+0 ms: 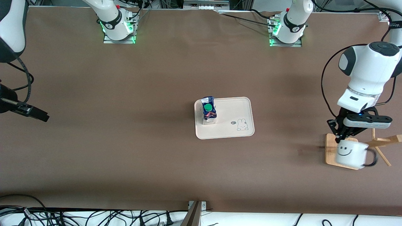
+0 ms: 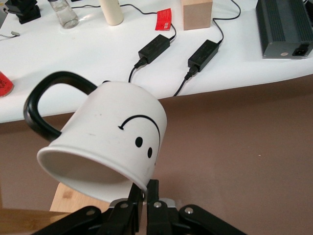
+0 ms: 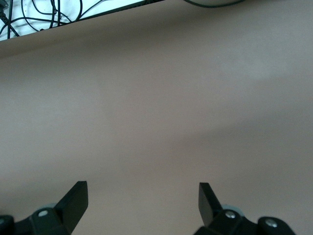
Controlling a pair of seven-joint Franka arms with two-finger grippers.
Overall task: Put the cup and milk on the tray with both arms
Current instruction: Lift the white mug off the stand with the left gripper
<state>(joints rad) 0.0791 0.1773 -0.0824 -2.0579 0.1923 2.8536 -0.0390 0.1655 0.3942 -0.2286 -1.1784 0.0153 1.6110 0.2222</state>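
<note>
The small gable-top milk carton (image 1: pixel 209 110), dark blue at the top with a round green cap and pale beige sides, is standing upright on the cream rounded-rectangle tray (image 1: pixel 232 133), at the tray's end toward the right arm's side of the table; the small white bunny drawing (image 1: pixel 242 124) is lying toward the tray's other end. The milk half of the task therefore appears complete.

The left gripper (image 1: pixel 344 138) is pinching the rim of the white mug (image 1: pixel 351 153), which bears a black smiley face and a black loop handle (image 2: pixel 41 105). In the left wrist view the fingers (image 2: pixel 132 198) are pressed onto the mug's wall at its mouth, and the mug is hanging tilted. It is being held over the pale wooden rack base (image 1: pixel 330 147) at the left arm's end of the table, well apart from the tray, beside the rack's wooden pegs (image 1: pixel 381 142).

The right gripper (image 3: pixel 142 196) is moving with its fingers spread and nothing between them, over bare brown tabletop (image 1: pixel 125 141) at the right arm's end.

The step in hand is judged to be the carrying of the mug to the tray. The next move is calling for a traverse toward the tray's free area near the bunny, a levelling of the tilted mug, and a lowering that keeps clear of the carton.
</note>
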